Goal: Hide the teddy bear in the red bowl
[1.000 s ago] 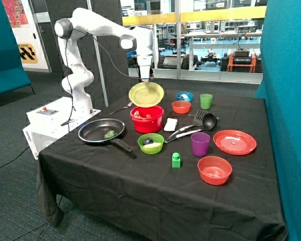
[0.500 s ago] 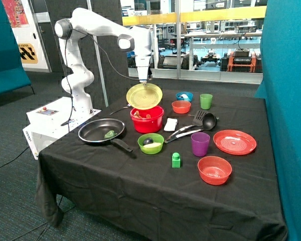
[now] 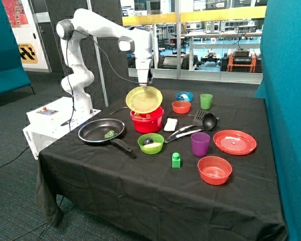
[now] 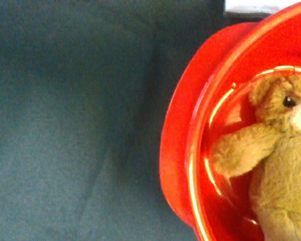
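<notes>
Outside view: gripper (image 3: 145,85) above the red bowl (image 3: 147,121), fingers pinched on the upper rim of a yellow plate (image 3: 144,99) hanging tilted, its lower edge at or just over the bowl's rim. Teddy bear (image 4: 277,159) already lying inside the red bowl, face and one arm plainly uncovered in the wrist view. Bear-in-bowl part seemingly done; covering not yet finished.

Risks from here, as a judgement: a plate held only by its edge, so liable to swing or slip out of a thin pinch; released while this steeply tilted, likely to slide off the rim onto the worktop (image 3: 140,175), or to drop on edge into the bowl beside the bear and leave it in sight. Plate set off-centre: a gap, bear showing. A hard push down on the rim: bowl tipped or shoved toward the frying pan (image 3: 101,131).

Count: one bear, one deep red bowl, one yellow plate, one frying pan, one green bowl (image 3: 150,143), two shallower red bowls (image 3: 214,169), one red plate (image 3: 234,141), one purple cup (image 3: 200,144), one green cup (image 3: 206,101).
</notes>
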Robot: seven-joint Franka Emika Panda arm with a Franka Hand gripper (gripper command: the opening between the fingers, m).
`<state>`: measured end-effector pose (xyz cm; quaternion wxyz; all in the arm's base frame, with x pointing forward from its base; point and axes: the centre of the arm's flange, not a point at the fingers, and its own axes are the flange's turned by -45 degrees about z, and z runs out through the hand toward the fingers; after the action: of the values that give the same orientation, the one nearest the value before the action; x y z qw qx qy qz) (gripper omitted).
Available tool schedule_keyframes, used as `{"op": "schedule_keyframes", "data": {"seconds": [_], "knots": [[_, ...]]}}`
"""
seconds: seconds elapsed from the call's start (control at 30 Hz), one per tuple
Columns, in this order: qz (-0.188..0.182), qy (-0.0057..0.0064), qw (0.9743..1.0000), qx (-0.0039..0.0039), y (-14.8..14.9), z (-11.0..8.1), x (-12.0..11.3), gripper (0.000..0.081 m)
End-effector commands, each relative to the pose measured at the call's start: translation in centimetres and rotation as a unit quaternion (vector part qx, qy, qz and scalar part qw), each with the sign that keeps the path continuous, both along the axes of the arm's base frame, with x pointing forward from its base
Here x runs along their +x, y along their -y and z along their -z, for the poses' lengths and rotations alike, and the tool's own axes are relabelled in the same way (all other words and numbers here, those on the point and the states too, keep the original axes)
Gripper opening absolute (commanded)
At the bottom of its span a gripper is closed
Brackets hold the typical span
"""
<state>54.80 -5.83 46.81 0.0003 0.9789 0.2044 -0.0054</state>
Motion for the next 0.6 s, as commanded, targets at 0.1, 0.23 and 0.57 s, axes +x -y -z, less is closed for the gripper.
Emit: {"op": "schedule_keyframes", "data": {"seconds": [0.1, 0.23, 0.57], "knots": [[-0.010, 0.0052, 0.9999, 0.00141, -0.8, 2.5, 0.0, 0.0000], [-0.013, 0.0052, 0.9999, 0.00142, -1.1, 3.0, 0.0, 0.0000], [-0.006, 0.0052, 1.0000, 0.00138, -0.7, 3.3, 0.0, 0.0000]]}}
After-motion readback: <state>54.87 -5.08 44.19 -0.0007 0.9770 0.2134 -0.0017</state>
